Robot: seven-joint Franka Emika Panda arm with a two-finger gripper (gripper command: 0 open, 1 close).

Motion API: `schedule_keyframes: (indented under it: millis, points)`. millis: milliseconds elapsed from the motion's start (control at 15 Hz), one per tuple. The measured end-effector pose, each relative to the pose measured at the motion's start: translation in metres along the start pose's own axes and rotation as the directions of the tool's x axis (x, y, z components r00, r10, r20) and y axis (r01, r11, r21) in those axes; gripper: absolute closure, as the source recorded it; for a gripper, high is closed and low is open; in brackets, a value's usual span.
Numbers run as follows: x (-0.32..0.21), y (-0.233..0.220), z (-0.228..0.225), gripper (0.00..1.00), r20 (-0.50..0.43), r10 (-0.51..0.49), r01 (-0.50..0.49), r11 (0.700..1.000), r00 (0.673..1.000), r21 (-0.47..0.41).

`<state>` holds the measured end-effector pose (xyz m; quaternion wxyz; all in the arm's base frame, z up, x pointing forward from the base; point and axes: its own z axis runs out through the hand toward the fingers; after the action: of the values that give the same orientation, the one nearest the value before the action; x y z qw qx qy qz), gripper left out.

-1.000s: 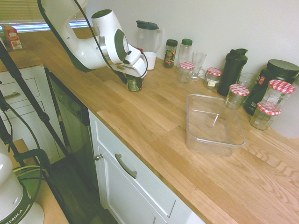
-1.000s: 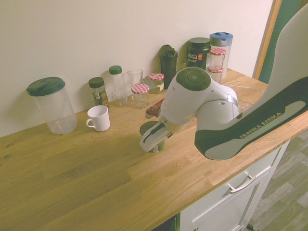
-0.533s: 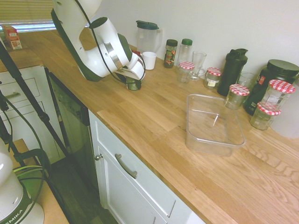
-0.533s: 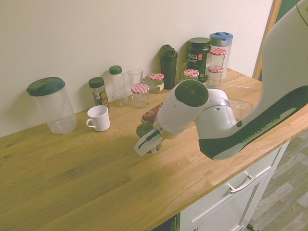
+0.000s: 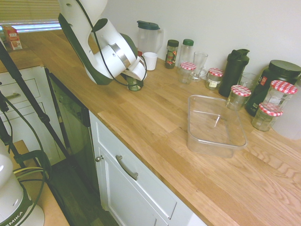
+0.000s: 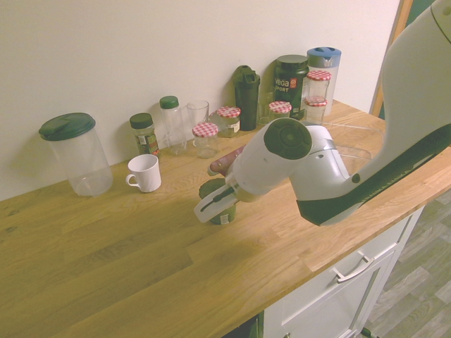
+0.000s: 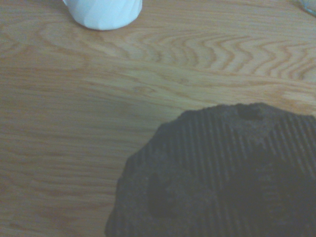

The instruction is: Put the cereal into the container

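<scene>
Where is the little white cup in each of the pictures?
First exterior view: the white cup stands near the wall, just beyond the robot's hand, beside the big clear jug.
Second exterior view: it stands right of the same jug.
Wrist view: only its bottom shows at the top edge.
Shared landmark: the jug.

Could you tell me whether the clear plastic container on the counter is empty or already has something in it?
Empty: through the container only its clear floor and the wood below show.
</scene>
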<state>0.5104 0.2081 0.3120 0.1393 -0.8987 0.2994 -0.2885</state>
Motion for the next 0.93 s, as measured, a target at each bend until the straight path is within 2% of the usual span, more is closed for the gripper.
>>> schedule_keyframes:
  millis: [933]
  points:
    - [0.01, 0.021, 0.0, 1.0, -0.012, 0.045, -0.045, 0.999, 0.999, 0.027]
